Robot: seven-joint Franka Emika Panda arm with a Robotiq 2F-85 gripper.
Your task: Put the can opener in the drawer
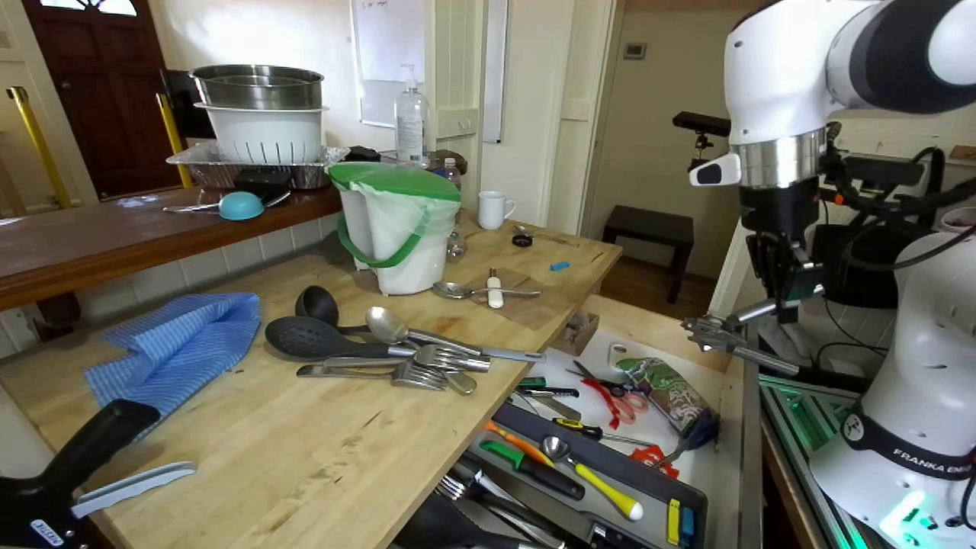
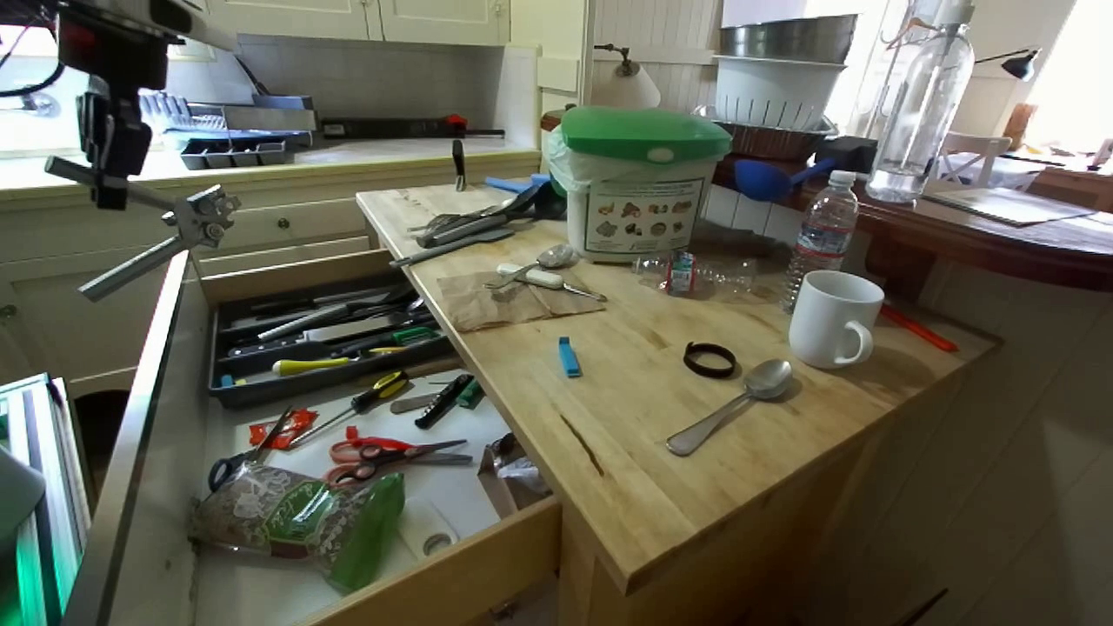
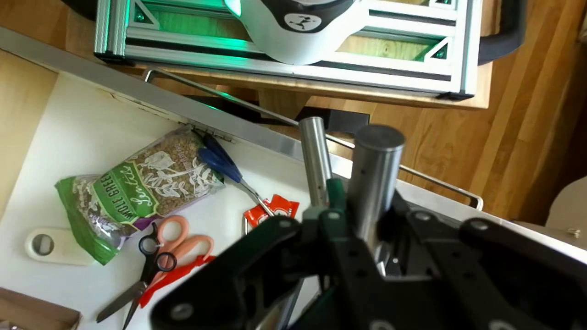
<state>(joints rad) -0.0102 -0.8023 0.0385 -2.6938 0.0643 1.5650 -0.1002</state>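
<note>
The drawer [image 3: 85,123] has free room beside the lentil bag [image 3: 146,183]; scissors [image 3: 149,270] obstruct nearby.

A crowded wooden counter [image 1: 259,450]

The top is pale wood, with a thin dark streak [image 2: 584,445] near a corner. In an exterior view, a crumpled blue striped cloth [image 1: 183,335] lies just beside a pile: a black ladle [image 1: 316,305], a black slotted spoon [image 1: 335,341], a grey-handled spoon [image 1: 427,336] and metal forks [image 1: 418,375]. In both exterior views a white bin [image 2: 639,209] with a green lid stands upright near them. Brown paper [image 2: 478,304] lies flat along the edge; near it, apart, sits a small blue piece [image 2: 569,356]. A black ring [image 2: 706,370] lies just beside a metal spoon [image 2: 730,407]. A white mug [image 2: 830,322] stands by a plastic bottle [image 2: 822,239].
</note>
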